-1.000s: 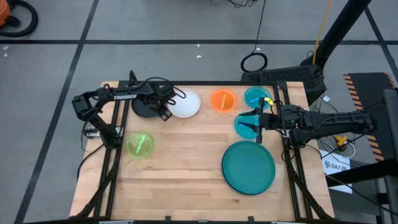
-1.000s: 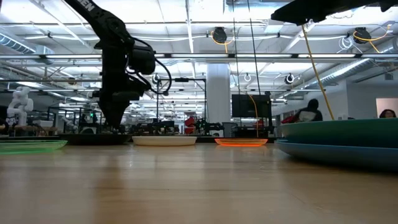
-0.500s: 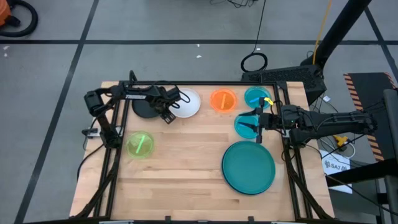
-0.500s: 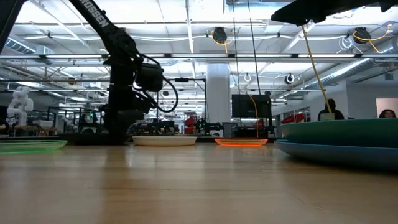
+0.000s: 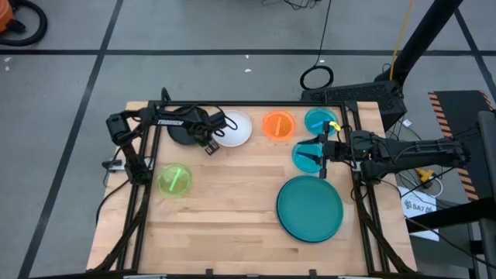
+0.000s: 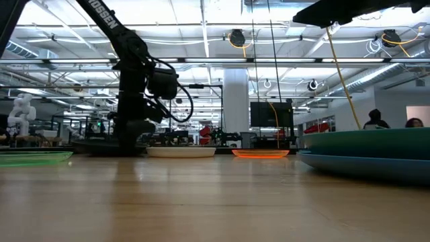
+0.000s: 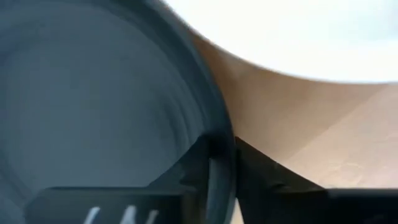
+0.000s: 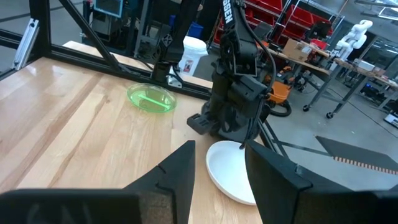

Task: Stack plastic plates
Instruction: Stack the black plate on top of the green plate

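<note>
Seven round plastic plates can be counted on the wooden table [image 5: 232, 194] from above, and an eighth shows only as a rim in the low view. One large teal plastic plate [image 5: 310, 208] lies at the near right, and the low view shows it resting on a large blue plastic plate [image 6: 363, 166] whose edge sticks out beneath it. Two small translucent cyan plates are seen by the right arm, one [image 5: 318, 120] at the far edge and one [image 5: 306, 157] just nearer. One small orange plate [image 5: 277, 125], one small white plate [image 5: 232, 129] and one small black plate [image 5: 180, 132] lie in a row along the far edge, the white and black ones just beside each other. One small lime green plate [image 5: 174, 180] lies alone at the left. The left gripper [image 5: 208, 146] is reached low across the far left of the table, and in its wrist view the two dark fingers [image 7: 193, 168] are clamped on the rim of the black plate, one on either side. The right gripper [image 5: 321, 152] is held out level above the nearer cyan plate, its fingers [image 8: 174, 171] standing apart with nothing between them.
</note>
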Controlling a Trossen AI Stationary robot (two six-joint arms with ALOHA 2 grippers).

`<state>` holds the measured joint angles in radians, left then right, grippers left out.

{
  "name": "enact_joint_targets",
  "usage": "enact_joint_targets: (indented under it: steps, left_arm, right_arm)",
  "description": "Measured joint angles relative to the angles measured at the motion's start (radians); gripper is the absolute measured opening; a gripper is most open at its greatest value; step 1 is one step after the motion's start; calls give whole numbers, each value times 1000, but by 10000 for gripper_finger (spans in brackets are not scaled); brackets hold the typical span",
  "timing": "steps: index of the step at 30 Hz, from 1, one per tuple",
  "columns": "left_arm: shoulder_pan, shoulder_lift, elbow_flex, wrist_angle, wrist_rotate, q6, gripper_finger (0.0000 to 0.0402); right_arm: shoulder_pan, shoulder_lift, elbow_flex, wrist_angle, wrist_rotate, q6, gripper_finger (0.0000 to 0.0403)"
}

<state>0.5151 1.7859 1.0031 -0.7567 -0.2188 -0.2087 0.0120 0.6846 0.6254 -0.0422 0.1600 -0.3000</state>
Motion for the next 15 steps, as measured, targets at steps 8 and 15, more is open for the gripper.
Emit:
enact_joint_targets:
  steps: [8,15]
  left_arm:
    - [-34,-16,-4,-80,-86,-40,20]
    - [-101,-132,-5,-134,-51,-56,18]
  right_arm:
    - [0,0,0,0,0,0,132]
    - [0,-2,0,18,0,0,132]
